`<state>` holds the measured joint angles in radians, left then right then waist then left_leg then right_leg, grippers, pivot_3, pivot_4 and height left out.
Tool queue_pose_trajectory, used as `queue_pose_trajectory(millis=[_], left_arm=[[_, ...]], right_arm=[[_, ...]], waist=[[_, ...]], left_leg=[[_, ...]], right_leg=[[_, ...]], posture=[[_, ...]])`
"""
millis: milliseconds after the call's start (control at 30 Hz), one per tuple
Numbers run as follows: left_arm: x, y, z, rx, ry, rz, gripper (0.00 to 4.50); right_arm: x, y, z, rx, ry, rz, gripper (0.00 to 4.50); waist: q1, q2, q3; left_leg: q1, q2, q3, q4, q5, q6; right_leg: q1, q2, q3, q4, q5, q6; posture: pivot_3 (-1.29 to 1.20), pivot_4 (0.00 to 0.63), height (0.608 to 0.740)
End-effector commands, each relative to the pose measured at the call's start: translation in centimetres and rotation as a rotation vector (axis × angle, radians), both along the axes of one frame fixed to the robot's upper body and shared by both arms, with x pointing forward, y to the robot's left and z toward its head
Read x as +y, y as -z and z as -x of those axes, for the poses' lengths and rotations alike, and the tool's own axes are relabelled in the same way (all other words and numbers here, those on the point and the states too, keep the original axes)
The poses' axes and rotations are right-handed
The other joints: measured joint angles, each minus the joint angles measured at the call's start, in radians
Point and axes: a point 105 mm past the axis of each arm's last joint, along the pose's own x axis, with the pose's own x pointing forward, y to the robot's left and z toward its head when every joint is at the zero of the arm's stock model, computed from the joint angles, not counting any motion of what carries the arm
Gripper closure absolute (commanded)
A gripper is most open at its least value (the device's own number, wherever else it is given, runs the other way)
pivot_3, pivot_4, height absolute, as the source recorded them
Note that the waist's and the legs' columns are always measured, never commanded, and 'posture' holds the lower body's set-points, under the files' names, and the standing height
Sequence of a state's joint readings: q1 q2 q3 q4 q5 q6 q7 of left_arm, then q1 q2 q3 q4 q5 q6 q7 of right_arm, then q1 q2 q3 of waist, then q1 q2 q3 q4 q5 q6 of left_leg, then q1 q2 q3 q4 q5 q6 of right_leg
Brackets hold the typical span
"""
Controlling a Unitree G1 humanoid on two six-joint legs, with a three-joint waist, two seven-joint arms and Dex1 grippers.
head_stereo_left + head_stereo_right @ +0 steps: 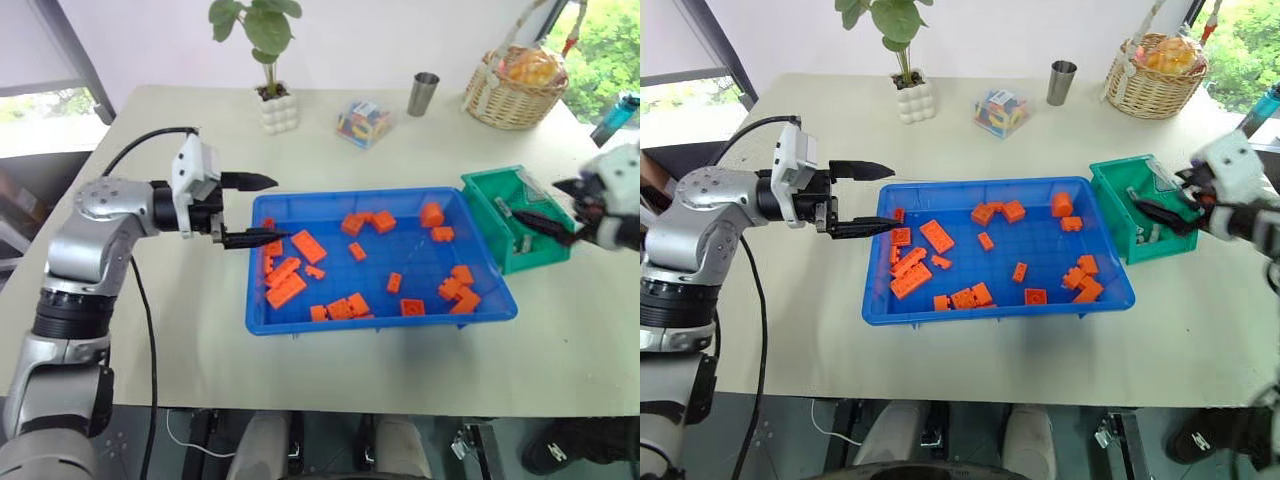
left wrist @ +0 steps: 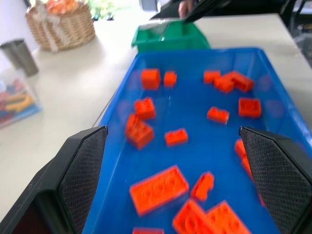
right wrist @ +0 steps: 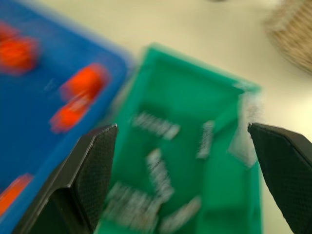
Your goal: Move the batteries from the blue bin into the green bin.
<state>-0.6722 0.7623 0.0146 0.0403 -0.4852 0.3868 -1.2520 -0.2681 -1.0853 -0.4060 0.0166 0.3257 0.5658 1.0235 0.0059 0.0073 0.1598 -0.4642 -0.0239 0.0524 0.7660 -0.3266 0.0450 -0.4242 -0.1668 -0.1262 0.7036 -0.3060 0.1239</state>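
Above the green bin [image 3: 195, 146] holding batteries [image 3: 156, 126], right gripper [image 1: 1167, 208] spread; left gripper [image 1: 262, 210] spread.

The batteries [image 3: 157, 126] in the green bin [image 3: 195, 97] are showing as smeared grey streaks in the right wrist view, so their number is staying unclear. The right gripper [image 1: 566, 205] is covering part of that bin's inside, and its arm is running off the right edge. The wicker basket [image 1: 513, 80] at the far right is being cut by the top edge, as is the plant [image 1: 262, 25]. The pieces in the clear box [image 1: 364, 122] are too small to tell apart
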Motion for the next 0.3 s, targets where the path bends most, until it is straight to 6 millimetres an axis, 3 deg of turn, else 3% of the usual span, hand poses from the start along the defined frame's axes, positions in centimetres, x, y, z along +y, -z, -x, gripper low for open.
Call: queue_pose_trajectory(millis=[33,167,300], left_arm=[[1.9,-2.2,0.3,-0.046,-0.04,0.023,0.0],[4.1,-2.8,0.7,-0.029,-0.087,0.015,0.0],[5.2,-2.9,1.1,-0.018,-0.099,-0.006,0.0]], right_arm=[[0.0,-2.2,3.1,-0.008,-0.139,0.041,0.1],[-1.7,-2.4,5.2,0.048,-0.148,0.018,0.1],[-2.2,-2.1,5.8,0.068,-0.156,-0.005,0.1]], waist=[[0.001,0.0,0.0],[0.002,0.0,0.0],[0.003,0.0,0.0]], left_leg=[[0.001,0.0,0.0,0.0,0.0,0.0],[0.002,0.001,0.001,0.001,0.0,0.0],[0.002,0.001,0.0,0.001,0.0,0.0]], right_leg=[[0.001,0.0,0.0,0.0,0.0,0.0],[0.003,0.0,0.0,-0.001,0.0,0.0],[0.003,0.0,0.0,-0.001,0.0,0.0]], posture=[[0.0,0.15,0.665],[0.0,0.15,0.665],[0.0,0.15,0.665]])
